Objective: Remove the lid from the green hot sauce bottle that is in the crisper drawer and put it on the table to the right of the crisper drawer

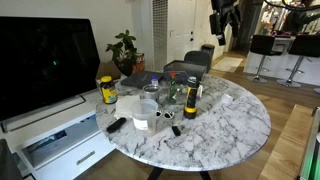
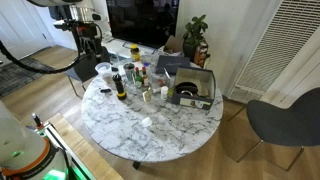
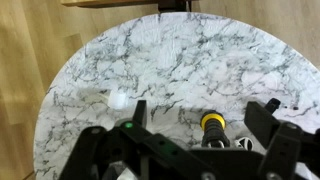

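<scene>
The round white marble table shows in both exterior views and fills the wrist view. The open grey crisper drawer lies at its far side among jars and bottles. A black and yellow flashlight stands upright near the drawer; it is not inside it. It also shows in an exterior view and at the lower edge of the wrist view. My gripper is open and empty, high above the table.
A yellow-lidded jar, a clear round tub and a dark box stand on the table. A small white object lies on the marble. A TV and low white cabinet stand beside the table, chairs around it.
</scene>
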